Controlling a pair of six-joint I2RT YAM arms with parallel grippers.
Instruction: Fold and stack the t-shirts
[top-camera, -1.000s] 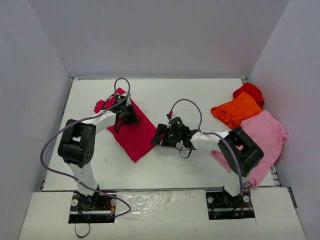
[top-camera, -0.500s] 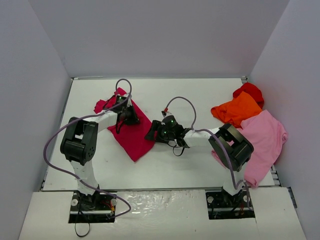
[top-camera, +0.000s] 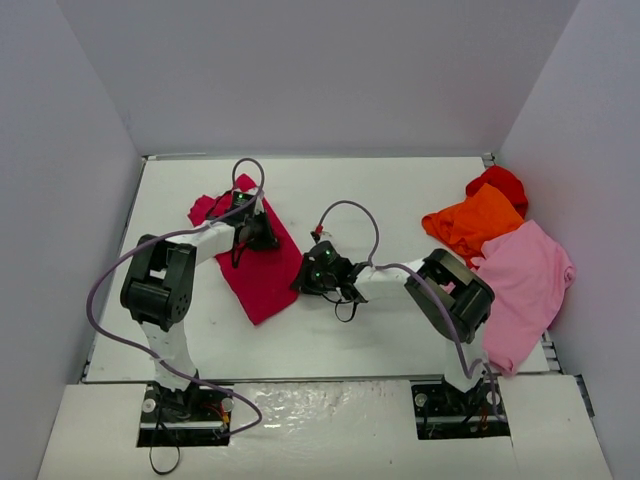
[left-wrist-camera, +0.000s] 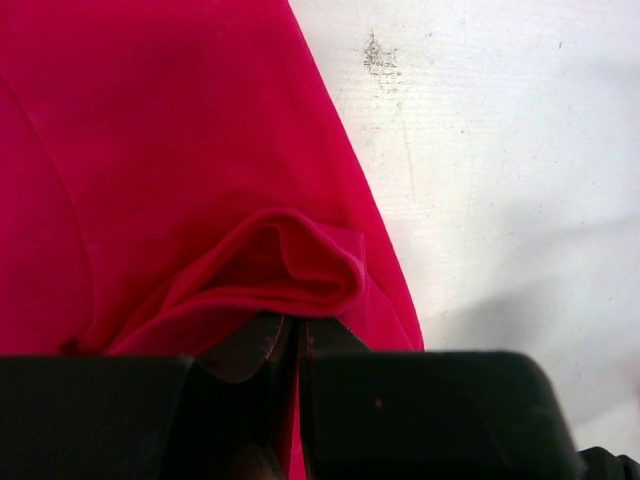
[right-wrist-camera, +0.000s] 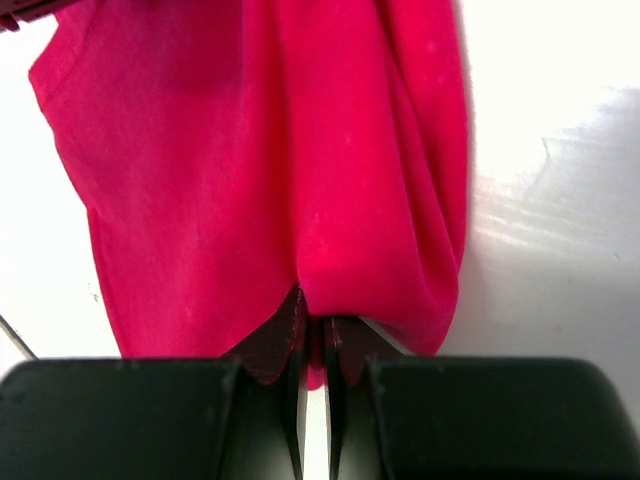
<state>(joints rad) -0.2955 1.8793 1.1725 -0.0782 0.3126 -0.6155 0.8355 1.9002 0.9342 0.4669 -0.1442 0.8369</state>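
The right arm's jaws had just snapped together on the right-hand edge of the crimson-magenta t-shirt (top-camera: 262, 270). The right wrist view showed that shirt (right-wrist-camera: 250, 150) gathered into folds and pinched between the closed tips. A second before, those jaws stood wide apart and hung over bare tabletop (top-camera: 380, 190), just short of the cloth. Since then the right arm (top-camera: 385, 280) had reached further left to meet the hem. The left arm's jaws had not altered: they stayed clamped on a raised pleat of the shirt (left-wrist-camera: 300, 265) near its far, upper part, with the left arm (top-camera: 205, 240) in the same pose. The shirt lay flat at left of centre, a little narrower on its lower right side than earlier. With both ends gripped, the garment seemed ready to be lifted or drawn over for a fold, though no fold was yet made. The orange t-shirt (top-camera: 470, 222), the bright red t-shirt (top-camera: 500, 183) and the light pink t-shirt (top-camera: 525, 275) remained heaped, unfolded, at the right edge.
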